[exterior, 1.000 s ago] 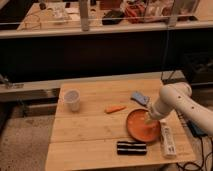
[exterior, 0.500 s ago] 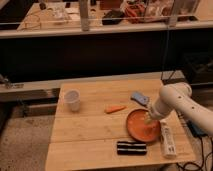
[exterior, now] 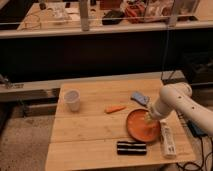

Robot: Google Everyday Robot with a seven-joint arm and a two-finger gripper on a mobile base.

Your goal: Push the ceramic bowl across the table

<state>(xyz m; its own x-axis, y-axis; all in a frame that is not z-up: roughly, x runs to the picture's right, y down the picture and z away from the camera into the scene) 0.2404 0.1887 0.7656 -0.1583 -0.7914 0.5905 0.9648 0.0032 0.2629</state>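
Now, gripper (exterior: pixel 149 118) above the ceramic bowl (exterior: pixel 136 128).
Bowl sits lower right on the table (exterior: pixel 85 132), gripper over its right inner side; open or closed, cannot tell.

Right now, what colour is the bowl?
The bowl is orange, camera view; the gripper is over it.

High view, angled down onto table (exterior: pixel 90 136); jaws over bowl (exterior: pixel 136 129).

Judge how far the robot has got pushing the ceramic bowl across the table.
Done: the gripper is at the ceramic bowl, by its right rim. In hand: no push, the gripper is still above the bowl. Left: all the travel, since the bowl sits near the right edge of the table.
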